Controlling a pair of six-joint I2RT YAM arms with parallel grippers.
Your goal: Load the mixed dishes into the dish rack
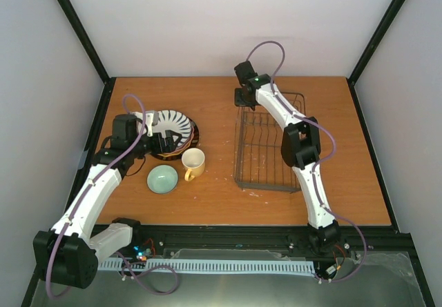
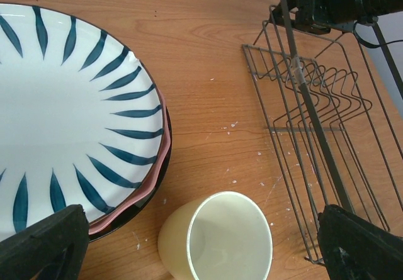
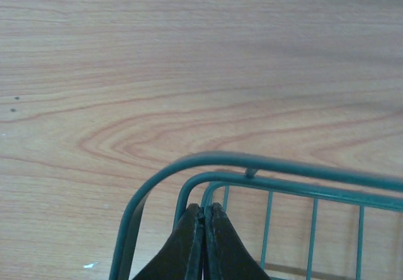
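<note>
The white plate with dark radial stripes [image 1: 170, 123] [image 2: 56, 110] tops a stack over the pink plate [image 2: 160, 162] and a dark-rimmed plate [image 2: 148, 198]. The pale yellow mug [image 1: 194, 162] [image 2: 217, 239] stands upright beside the stack. The pale green bowl [image 1: 162, 179] sits left of the mug. My left gripper [image 1: 167, 143] [image 2: 201, 255] is open and empty, hovering over the stack's near edge and the mug. The dark wire dish rack [image 1: 259, 162] [image 2: 315, 104] [image 3: 252, 167] holds no dishes. My right gripper [image 1: 243, 98] [image 3: 204, 209] is shut, tips against the rack's far left corner wire.
Grey walls with black posts enclose the wooden table [image 1: 207, 93] on three sides. A black rail [image 1: 228, 236] runs along the table's near edge. The right arm [image 1: 300, 145] stretches over the rack's right side. White specks dot the wood near the mug.
</note>
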